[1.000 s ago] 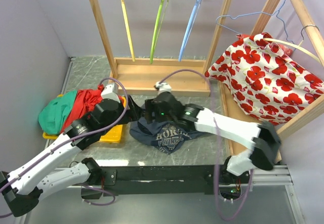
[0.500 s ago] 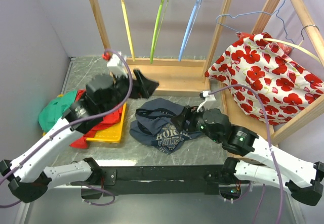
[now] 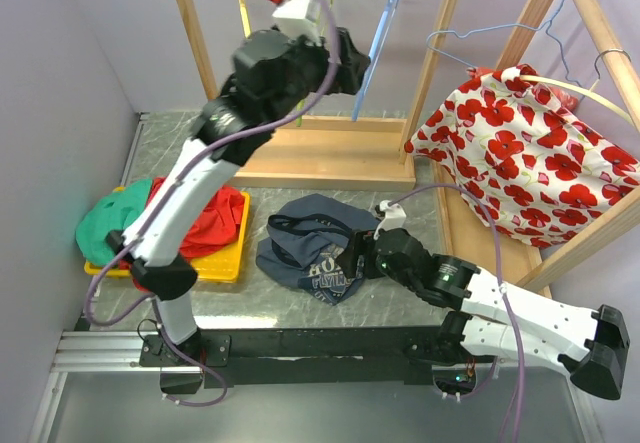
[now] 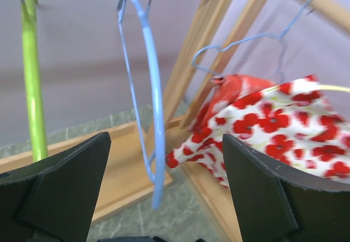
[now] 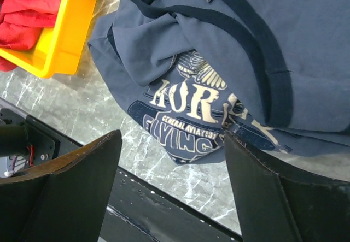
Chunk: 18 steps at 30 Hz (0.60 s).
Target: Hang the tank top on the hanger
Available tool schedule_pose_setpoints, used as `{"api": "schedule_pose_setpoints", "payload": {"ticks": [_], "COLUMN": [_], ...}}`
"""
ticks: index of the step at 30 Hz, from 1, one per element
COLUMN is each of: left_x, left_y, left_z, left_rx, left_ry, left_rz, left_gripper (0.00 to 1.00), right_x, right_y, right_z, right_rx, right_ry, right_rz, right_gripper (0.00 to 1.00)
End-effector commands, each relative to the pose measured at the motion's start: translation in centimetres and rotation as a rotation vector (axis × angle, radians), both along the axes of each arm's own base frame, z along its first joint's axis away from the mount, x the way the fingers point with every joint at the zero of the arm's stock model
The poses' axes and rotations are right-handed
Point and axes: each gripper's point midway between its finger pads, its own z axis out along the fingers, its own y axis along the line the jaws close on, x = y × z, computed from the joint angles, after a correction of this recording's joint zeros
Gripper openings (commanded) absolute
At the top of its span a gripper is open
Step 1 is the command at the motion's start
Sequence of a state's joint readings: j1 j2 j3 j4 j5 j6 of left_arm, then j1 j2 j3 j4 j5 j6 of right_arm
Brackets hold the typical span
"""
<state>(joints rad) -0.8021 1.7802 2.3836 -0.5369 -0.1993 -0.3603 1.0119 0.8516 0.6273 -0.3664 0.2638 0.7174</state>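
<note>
The left arm [image 3: 200, 173] is stretched high toward the wooden rack [image 3: 310, 158]. The right arm [image 3: 500, 303] is held low over the table. The tank top [image 3: 310, 248] is seen crumpled on the table (lettering up), just beside the yellow tray [image 3: 215, 263]. The light blue hanger [image 4: 155, 105] is hung from the rack's rail. It is framed by the wide-open, empty left gripper [image 4: 165, 160]. The right gripper [image 5: 172, 143] is spread wide above the print, with nothing grasped.

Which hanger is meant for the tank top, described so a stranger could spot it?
Find the wooden rack at the back of the table. Of the hangers dangling from it, the rightmost is the light blue hanger. Its neighbour is a lime green hanger; pale blue plastic and the end spot single it out.
</note>
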Motion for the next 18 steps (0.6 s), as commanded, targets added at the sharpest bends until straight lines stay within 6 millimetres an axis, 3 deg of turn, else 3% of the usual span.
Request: {"api": "schedule_pose_setpoints", "payload": {"ticks": [1,2,13,18], "left_x": [1.9,2.0,3.6,4.1], "left_y": [-0.4,-0.6,-2.7,-3.7], "left_z": [-2.6,-2.1,-4.3,-5.4], "left_rx": [0.152,0.135,0.205,0.242], "left_ry": [-0.028,-0.053,-0.086,-0.098], "left_rz": [0.044,0.045,0.12,0.166], "left_gripper": [0.89,0.89,0.86,0.8], "right_x": [0.3,0.3,0.2,0.2], "right_y": [1.4,1.4,1.1,1.1], "right_z": [0.4,0.2,-1.4,-1.4], "right_rx": [0.046,0.045,0.036,0.035], "right_ry": [-0.007,-0.005,0.007,0.008], "right_rz": [0.013,0.017,0.007,0.005], "right_gripper": [0.81,0.81,0.78,0.74]}}
